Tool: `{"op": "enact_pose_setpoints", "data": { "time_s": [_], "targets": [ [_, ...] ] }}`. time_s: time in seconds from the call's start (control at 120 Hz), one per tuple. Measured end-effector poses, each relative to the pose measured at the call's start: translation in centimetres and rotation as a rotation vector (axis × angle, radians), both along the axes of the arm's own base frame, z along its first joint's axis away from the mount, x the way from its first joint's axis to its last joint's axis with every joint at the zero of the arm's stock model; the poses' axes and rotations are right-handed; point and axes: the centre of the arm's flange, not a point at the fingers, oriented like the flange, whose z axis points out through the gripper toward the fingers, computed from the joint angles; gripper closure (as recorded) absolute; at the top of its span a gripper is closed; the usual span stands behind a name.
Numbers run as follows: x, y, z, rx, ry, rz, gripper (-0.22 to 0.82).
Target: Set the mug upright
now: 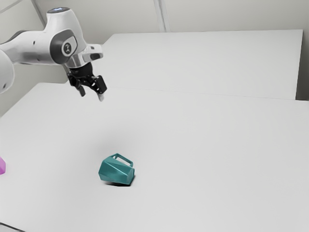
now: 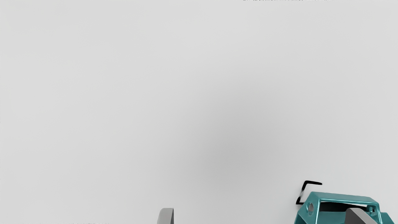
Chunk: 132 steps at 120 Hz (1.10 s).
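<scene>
tabletop: white, broad, below the tool
tool: black, raised, two fingers spread wide apart
mug: teal, lying on its side on the tabletop, lower than the tool, well apart
handle: on the mug's upper side

teal mug on pale table, claw open, one fingertip overlapping mug

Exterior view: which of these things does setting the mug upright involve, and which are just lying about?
Part of the job:
- teal mug, lying on its side
- end effector, open and empty
- white table under the mug

Just lying about:
- pink object, cut off by the view's left edge
</scene>
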Motion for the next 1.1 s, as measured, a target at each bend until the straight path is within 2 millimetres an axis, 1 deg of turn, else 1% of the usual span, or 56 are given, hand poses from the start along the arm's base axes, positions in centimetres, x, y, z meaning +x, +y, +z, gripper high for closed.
{"op": "enact_pose_setpoints", "data": {
  "time_s": [0.075,0.133,0.208,0.275,0.367,0.417,0.517,0.575,0.667,0.742,0.808,0.908,1.1],
  "targets": [
    [-0.7,0.4,0.1,-0.008,-0.005,0.011,0.0],
    [-1.8,0.9,0.1,-0.021,-0.004,0.023,0.0],
    [-2.8,1.4,-1.2,-0.106,0.008,0.063,0.0],
    [-3.3,2.0,-2.6,-0.21,0.024,0.11,0.0],
    [-4.8,3.2,-5.7,-0.353,0.073,0.182,0.0],
    [-5.4,4.2,-7.0,-0.41,0.087,0.217,0.0],
    [-6.0,6.7,-9.5,-0.486,0.107,0.279,0.0],
    [-6.2,7.6,-11.1,-0.525,0.123,0.301,0.0],
    [-5.9,7.3,-13.8,-0.576,0.154,0.303,0.0],
    [-5.6,6.8,-15.3,-0.614,0.166,0.296,0.0],
    [-5.6,6.8,-16.2,-0.647,0.168,0.298,0.0],
    [-6.0,7.6,-18.2,-0.705,0.182,0.322,0.0],
    [-7.5,7.3,-21.5,-0.82,0.211,0.347,0.0]
  ]
}}
